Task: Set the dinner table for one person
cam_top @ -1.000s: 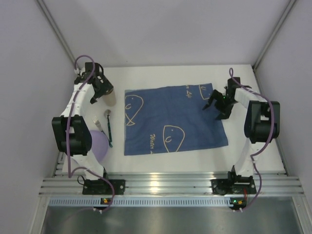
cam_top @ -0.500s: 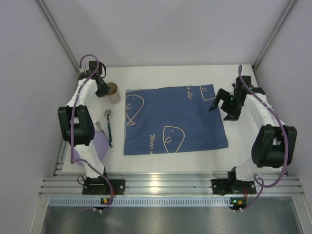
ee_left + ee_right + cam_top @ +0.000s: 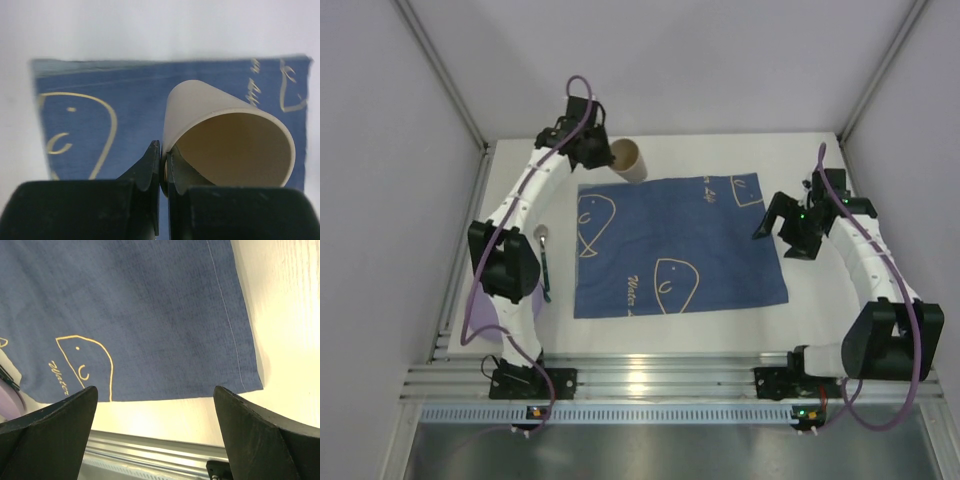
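My left gripper (image 3: 601, 152) (image 3: 163, 160) is shut on the rim wall of a beige paper cup (image 3: 627, 160) (image 3: 225, 135), one finger inside and one outside. The cup hangs tilted over the far left edge of the dark blue placemat (image 3: 675, 245) (image 3: 100, 100). The placemat lies flat on the white dinner table (image 3: 670, 335). My right gripper (image 3: 778, 235) (image 3: 155, 390) stands wide open over the placemat's right edge (image 3: 125, 305), with nothing between its fingers.
A spoon with a dark handle (image 3: 544, 262) lies on the table left of the placemat. A lilac plate edge (image 3: 9, 396) shows beyond the mat's left side; my left arm hides most of it from above. Grey walls enclose three sides.
My left gripper shut on the cup left of the placemat and carried it back and right to the mat's far edge. The right arm drew back to the right, still open.
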`<state>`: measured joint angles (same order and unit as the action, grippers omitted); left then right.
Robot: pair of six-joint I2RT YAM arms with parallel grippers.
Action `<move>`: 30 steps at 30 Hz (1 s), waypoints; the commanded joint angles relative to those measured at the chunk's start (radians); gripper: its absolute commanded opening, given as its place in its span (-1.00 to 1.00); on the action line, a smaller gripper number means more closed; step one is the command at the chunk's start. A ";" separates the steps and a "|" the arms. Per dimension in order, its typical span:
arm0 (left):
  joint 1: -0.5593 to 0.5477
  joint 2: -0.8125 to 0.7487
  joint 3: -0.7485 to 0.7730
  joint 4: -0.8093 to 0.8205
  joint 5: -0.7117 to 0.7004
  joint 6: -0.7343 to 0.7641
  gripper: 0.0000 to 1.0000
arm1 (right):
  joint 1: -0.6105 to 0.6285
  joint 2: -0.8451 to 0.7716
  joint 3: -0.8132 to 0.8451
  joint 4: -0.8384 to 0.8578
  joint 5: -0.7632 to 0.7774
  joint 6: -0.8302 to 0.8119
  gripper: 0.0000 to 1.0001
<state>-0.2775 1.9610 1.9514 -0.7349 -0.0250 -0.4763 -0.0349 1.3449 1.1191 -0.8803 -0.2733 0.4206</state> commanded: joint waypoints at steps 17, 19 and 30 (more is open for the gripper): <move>-0.405 0.498 0.580 0.157 0.050 -0.090 -1.00 | 0.018 -0.322 -0.131 -0.179 0.034 -0.012 0.99; -0.416 0.504 0.560 0.158 0.034 -0.073 -1.00 | 0.020 -0.332 -0.127 -0.203 0.051 -0.023 0.99; -0.446 0.495 0.544 0.112 -0.009 0.059 -0.29 | 0.020 -0.357 -0.143 -0.221 0.080 -0.022 0.99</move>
<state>-0.7097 2.5004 2.4722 -0.6563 -0.0025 -0.4759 -0.0280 1.0077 0.9691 -1.0893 -0.2028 0.4019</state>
